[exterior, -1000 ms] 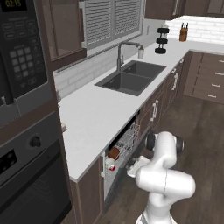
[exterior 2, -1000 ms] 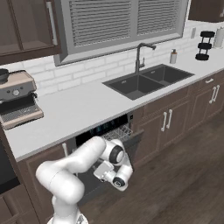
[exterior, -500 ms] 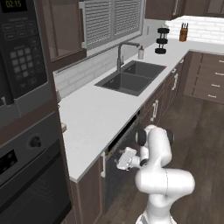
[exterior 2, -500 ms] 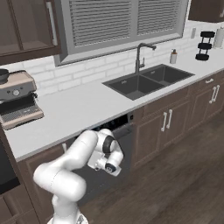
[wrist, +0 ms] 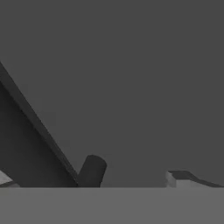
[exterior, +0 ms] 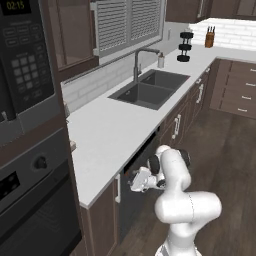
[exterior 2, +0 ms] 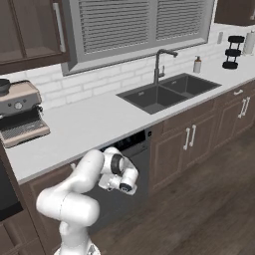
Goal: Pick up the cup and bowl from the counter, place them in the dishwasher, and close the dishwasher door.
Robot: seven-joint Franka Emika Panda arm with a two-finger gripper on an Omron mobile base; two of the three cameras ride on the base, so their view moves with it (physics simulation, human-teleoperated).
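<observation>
Last step, by my read: my fingers (exterior: 131, 181) were pressed vs the dishwasher door (exterior 2: 130, 172), nearly upright. Couldn't tell if fingers were clenched. Next: push till flush under tabletop (exterior: 107, 137).

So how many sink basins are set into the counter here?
2: both in the dark sink in the counter, a left basin and a right basin, side by side.

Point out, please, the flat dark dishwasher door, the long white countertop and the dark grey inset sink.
Flat dark dishwasher door (exterior 2: 130, 187): right base view, on the panel's lower half beside the arm.
Long white countertop (exterior: 117, 131): left base view, on a bare stretch before the sink.
Dark grey inset sink (exterior 2: 167, 91): right base view, between the basins.
</observation>
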